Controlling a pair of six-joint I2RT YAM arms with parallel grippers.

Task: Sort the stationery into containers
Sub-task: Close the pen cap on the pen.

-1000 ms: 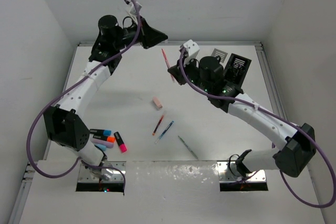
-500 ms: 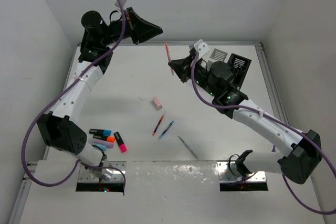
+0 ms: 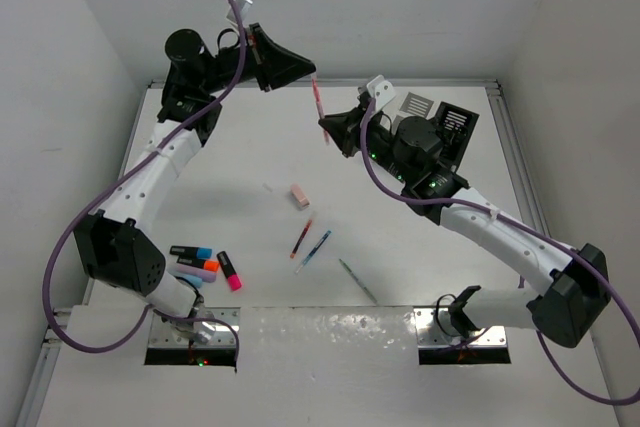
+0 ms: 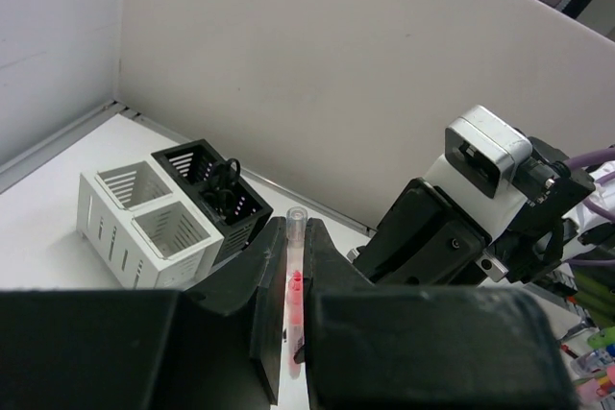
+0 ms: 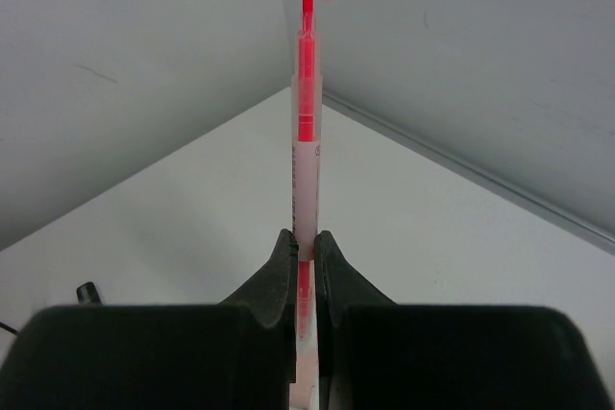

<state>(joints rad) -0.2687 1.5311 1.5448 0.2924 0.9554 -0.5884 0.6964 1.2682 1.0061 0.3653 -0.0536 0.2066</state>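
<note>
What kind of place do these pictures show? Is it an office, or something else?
Probably a robot test cell in a laboratory, not an office: a white table closed in by plain white walls, two arms bolted at its near edge, and desk organisers with loose pens set out for sorting.

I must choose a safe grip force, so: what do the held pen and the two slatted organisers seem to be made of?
The pen is probably plastic: a translucent, frosted barrel with the red core showing through. The white organiser and the black organiser look like moulded plastic, matt, with thin even slats; painted metal cannot be excluded.
</note>
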